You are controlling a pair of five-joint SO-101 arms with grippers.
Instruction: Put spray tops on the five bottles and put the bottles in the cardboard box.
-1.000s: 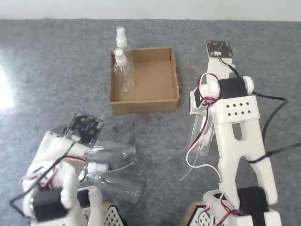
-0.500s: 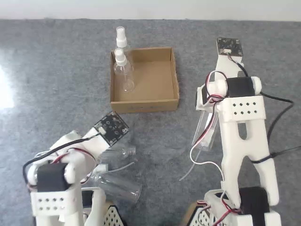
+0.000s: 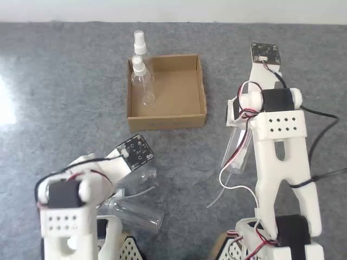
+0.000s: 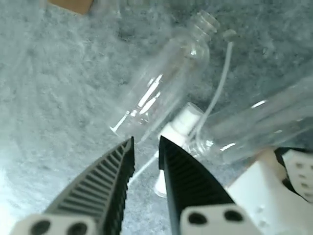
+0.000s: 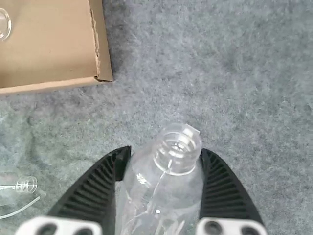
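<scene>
- Brown cardboard box [image 3: 179, 115]: open-topped, upper centre of the high view, on a grey speckled table [image 3: 65, 81].
- Clear plastic bottle with white spray top [image 3: 143, 86]: inside the box, against its left wall.
- Second capped clear bottle [image 3: 140, 42]: inside the box, in its upper-left corner.
- Right gripper [image 5: 165, 152]: right of the box, black jaws clamped either side of a clear open-necked bottle [image 5: 168, 196].
- Left gripper [image 4: 145, 142]: lower left of the high view, jaws parted by a narrow gap with nothing between them, above a loose white spray top [image 4: 178, 125] trailing its thin tube.
- Uncapped lying bottle [image 4: 161, 83] and larger lying bottle [image 4: 254, 127]: on the table at lower left, the loose spray top between them.
</scene>
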